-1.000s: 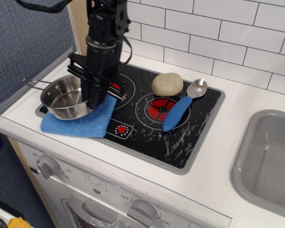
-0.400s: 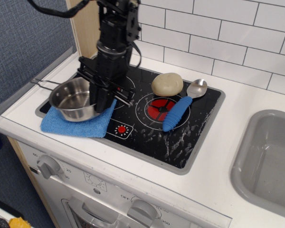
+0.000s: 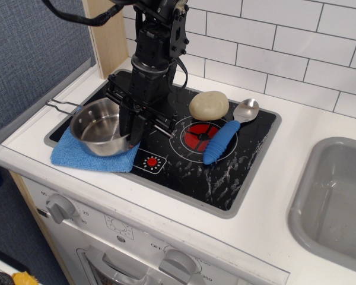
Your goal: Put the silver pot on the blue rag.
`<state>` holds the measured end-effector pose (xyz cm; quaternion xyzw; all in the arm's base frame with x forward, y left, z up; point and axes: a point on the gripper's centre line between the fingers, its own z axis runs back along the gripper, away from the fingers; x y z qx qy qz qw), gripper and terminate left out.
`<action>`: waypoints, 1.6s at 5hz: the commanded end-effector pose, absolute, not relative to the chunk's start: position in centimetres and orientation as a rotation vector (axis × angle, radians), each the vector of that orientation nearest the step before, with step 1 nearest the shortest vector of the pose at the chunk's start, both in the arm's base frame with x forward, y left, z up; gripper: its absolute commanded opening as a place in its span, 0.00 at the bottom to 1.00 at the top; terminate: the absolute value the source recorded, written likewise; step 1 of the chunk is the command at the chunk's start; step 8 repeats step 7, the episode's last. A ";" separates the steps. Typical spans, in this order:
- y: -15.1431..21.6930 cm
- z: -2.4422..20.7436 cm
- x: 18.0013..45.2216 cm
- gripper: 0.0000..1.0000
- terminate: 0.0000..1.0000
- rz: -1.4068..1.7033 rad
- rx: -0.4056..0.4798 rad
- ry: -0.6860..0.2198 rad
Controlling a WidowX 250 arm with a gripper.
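The silver pot [image 3: 101, 126] is a small shiny steel saucepan with a thin wire handle pointing left. It sits over the right part of the blue rag [image 3: 90, 157], which lies at the front left of the black stovetop. My gripper [image 3: 132, 135] points down at the pot's right rim and looks shut on that rim. The fingertips are partly hidden by the pot wall, so whether the pot rests on the rag or hangs just above it cannot be told.
A beige round lump [image 3: 209, 104] and a silver spoon with a blue ribbed handle [image 3: 223, 139] lie on the right burner of the stovetop [image 3: 243, 160]. A grey sink [image 3: 335, 196] is at the right. White tiled wall behind, stove knobs below the front edge.
The gripper has carried the pot to the right, so it now sits over the rag's right part; the arm has shifted right with it.
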<state>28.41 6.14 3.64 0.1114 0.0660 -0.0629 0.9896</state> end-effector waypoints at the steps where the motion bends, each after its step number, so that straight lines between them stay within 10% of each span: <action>1: 6.8 6.6 28.5 1.00 0.00 -0.089 0.189 0.042; 3: 5.2 10.7 28.2 1.00 0.00 -0.120 0.112 -0.119; 6: 5.3 10.1 28.8 1.00 0.00 -0.209 0.118 -0.102; 7: 5.3 10.1 28.8 1.00 1.00 -0.209 0.118 -0.102; 8: 5.3 10.1 28.8 1.00 1.00 -0.209 0.118 -0.102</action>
